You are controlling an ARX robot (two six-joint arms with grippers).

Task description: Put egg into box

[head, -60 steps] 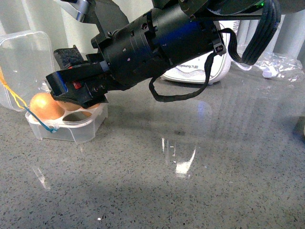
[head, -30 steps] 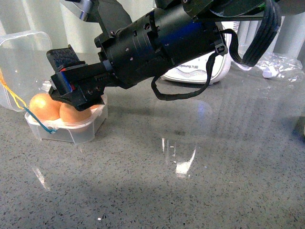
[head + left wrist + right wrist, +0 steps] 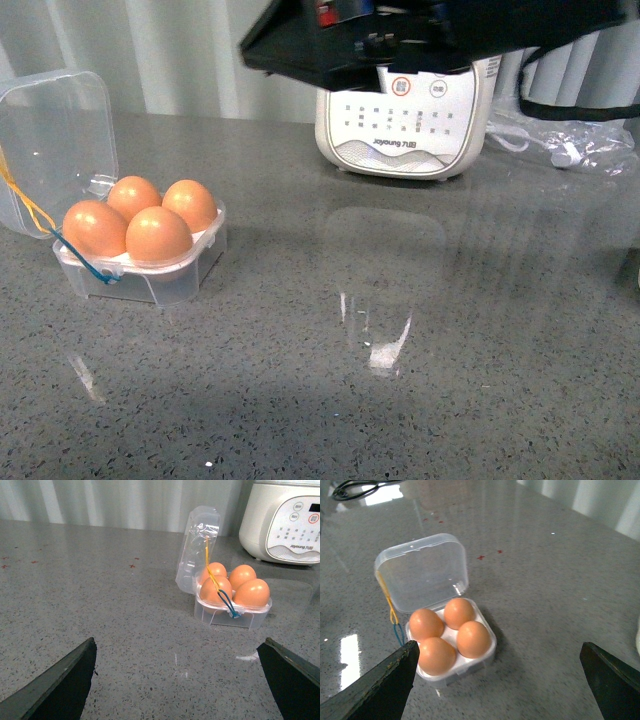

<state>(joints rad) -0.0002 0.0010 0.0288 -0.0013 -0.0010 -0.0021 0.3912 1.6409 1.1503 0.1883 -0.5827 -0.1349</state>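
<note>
The clear box (image 3: 150,282) stands at the table's left with its lid (image 3: 55,130) hinged up and yellow and blue bands hanging at its side. Every hollow holds an orange-brown egg (image 3: 158,235); they look alike, so I cannot tell the egg of the task from the rest. My right arm (image 3: 400,35) hangs high above the table, away from the box. In the right wrist view the right gripper (image 3: 499,646) is open and empty above the box (image 3: 487,655) and its eggs (image 3: 474,639). The left gripper (image 3: 179,642) is open and empty, well short of the box (image 3: 235,619).
A white appliance (image 3: 405,120) stands at the back centre, close to the box in the left wrist view, where the appliance (image 3: 285,520) fills the corner. A crumpled clear plastic bag (image 3: 580,135) lies at the back right. A dark cable (image 3: 355,487) lies far off.
My right arm has risen from low over the box to high at the picture's top. The eggs it covered now show in the box.
</note>
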